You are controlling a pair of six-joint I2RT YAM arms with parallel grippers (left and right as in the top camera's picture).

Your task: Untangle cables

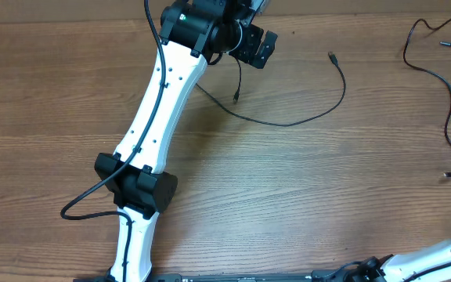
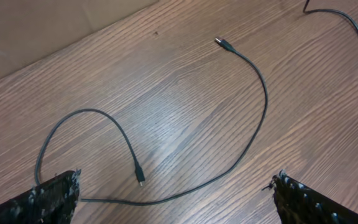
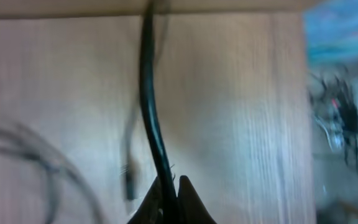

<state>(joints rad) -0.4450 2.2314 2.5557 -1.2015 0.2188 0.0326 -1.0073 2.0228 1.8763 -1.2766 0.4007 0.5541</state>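
Cable [image 2: 266, 99], thin and black, loosely curved on grained wooden table [image 2: 185, 106].

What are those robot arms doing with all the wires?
Two robot arms are working on cables on a wooden table. The left gripper is wide open over one curvy cable, which lies loose on the wood with nothing holding it. The right gripper is shut, pinching another black cable.

thin, black. centre cable [image 2: 266, 102] curved on table, plugs free; right cable [image 1: 449, 102] wavy, well apart; pinched cable [image 3: 146, 106] in right tool [image 3: 171, 183].
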